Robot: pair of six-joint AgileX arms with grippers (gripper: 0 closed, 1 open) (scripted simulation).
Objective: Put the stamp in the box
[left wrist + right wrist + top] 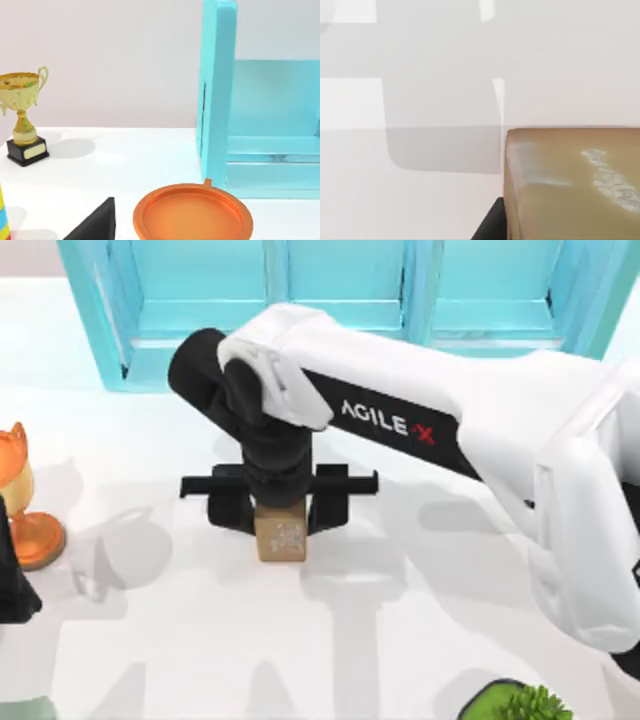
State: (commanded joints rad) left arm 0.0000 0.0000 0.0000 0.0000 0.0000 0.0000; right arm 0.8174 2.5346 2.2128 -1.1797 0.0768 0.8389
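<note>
So the right tool (279,502) is sitting right over the small tan-brown wood-like stamp block with the whitish carved pattern (280,535), about mid-counter, in front of the big turquoise shelf unit (330,290). Its black fingers (328,502) are closed on either side of the stamp; looks like they are gripping it, though the wrist blocks part of that. The stamp stands on the white counter (200,640). The right wrist view has it up close (570,185). The left arm is parked at the left edge by an orange cup (20,500).
</note>
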